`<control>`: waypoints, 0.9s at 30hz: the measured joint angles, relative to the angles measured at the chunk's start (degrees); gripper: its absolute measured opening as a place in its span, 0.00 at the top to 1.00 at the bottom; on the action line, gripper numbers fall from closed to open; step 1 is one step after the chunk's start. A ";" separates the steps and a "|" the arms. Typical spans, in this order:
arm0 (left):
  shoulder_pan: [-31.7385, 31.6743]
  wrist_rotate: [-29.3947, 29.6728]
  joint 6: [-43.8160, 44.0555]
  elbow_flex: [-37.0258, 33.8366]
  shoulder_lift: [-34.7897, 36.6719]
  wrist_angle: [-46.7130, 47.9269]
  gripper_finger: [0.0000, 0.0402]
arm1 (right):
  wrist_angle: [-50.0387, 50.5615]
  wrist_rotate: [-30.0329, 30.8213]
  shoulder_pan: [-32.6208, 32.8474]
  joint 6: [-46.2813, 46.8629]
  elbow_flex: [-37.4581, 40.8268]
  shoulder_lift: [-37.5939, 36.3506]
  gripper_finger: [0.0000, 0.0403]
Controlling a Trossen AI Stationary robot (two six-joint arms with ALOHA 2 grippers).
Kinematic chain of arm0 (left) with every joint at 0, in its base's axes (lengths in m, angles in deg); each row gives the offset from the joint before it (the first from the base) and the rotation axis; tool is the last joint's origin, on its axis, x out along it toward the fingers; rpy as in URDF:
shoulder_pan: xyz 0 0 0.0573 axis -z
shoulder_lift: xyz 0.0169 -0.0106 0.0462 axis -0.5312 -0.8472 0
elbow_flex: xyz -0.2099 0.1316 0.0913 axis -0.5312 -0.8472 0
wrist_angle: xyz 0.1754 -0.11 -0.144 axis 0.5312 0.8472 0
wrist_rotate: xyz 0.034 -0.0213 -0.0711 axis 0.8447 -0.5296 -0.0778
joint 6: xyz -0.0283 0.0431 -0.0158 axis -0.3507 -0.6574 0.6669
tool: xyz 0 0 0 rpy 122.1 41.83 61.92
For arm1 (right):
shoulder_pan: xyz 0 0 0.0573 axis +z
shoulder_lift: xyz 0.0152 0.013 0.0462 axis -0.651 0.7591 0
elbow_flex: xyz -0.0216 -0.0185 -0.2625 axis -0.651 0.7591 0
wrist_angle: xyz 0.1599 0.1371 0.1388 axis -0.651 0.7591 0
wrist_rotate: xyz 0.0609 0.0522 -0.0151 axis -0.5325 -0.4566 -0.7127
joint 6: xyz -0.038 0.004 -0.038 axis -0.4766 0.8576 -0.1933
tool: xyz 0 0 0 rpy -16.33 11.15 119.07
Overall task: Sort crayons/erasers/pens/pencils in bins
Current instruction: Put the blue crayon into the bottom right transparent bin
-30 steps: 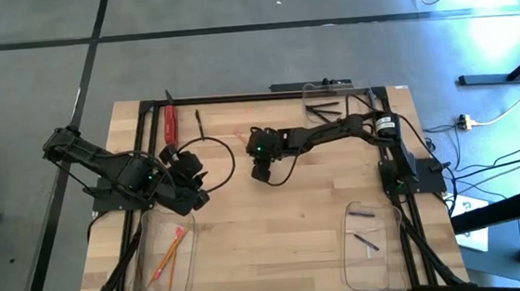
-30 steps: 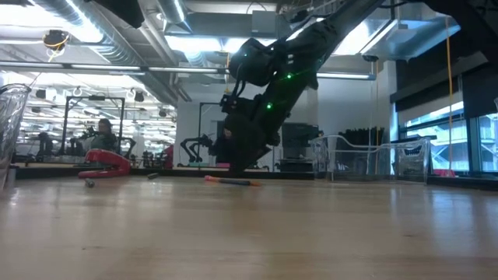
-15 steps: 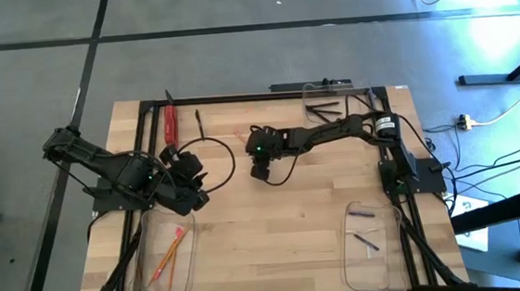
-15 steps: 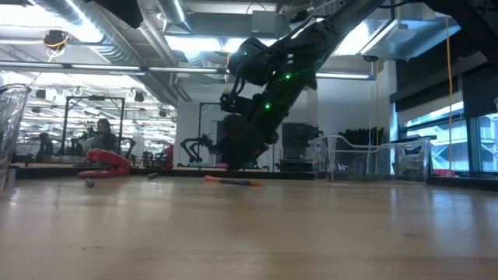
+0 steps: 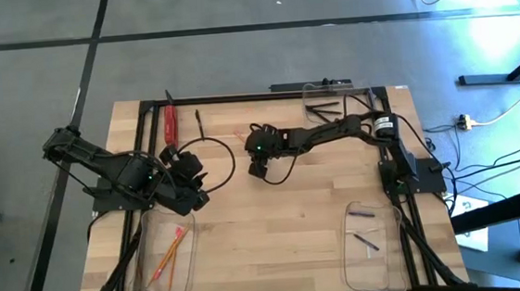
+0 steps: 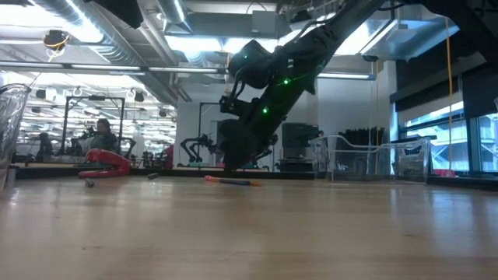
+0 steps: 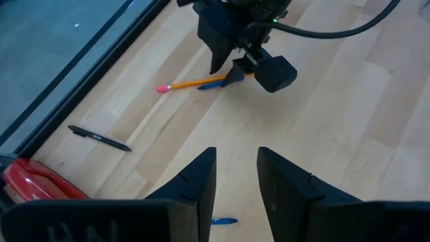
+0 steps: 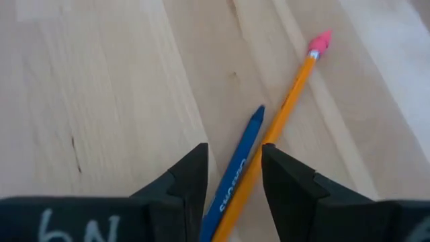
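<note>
An orange-yellow pencil (image 8: 290, 94) with a pink end lies flat on the wood next to a blue stick with print on it (image 8: 243, 161). Both also show in the left wrist view: the pencil (image 7: 191, 83) and the blue stick (image 7: 209, 86). My right gripper (image 8: 232, 195) is open just above them at mid-table (image 5: 255, 171). Its fingers stand on either side of the blue stick's and the pencil's near ends. I cannot tell whether they touch. My left gripper (image 7: 235, 181) is open and empty at the table's left (image 5: 195, 190).
A black pen (image 7: 99, 138) and a red tool (image 5: 171, 123) lie at the far left. A clear bin with pencils (image 5: 149, 266) stands near left. One with purple crayons (image 5: 352, 250) stands near right. One with black pens (image 5: 316, 95) stands far right. A small blue piece (image 7: 223, 220) lies by my left gripper.
My right gripper has moved a little toward the table's far edge, closer to the pencil and the blue stick. Both lie where they were.
</note>
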 joint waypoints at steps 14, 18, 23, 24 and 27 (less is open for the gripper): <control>0.02 0.01 0.00 0.00 -0.02 -0.02 0.75 | -1.19 -0.20 0.02 -1.33 0.02 2.23 0.66; 0.02 0.03 0.00 0.00 -0.02 -0.01 0.75 | -2.03 -0.65 0.02 -0.95 -0.04 3.12 0.66; 0.02 0.03 0.00 0.00 -0.02 -0.02 0.75 | -1.98 -1.81 -0.02 0.24 -0.05 3.21 0.66; 0.02 0.03 0.00 0.00 -0.02 -0.02 0.75 | -1.98 -1.78 -0.02 0.23 -0.04 3.21 0.66; 0.02 0.03 0.00 0.00 -0.04 -0.01 0.75 | -1.94 -1.94 -0.02 0.46 -0.04 3.21 0.66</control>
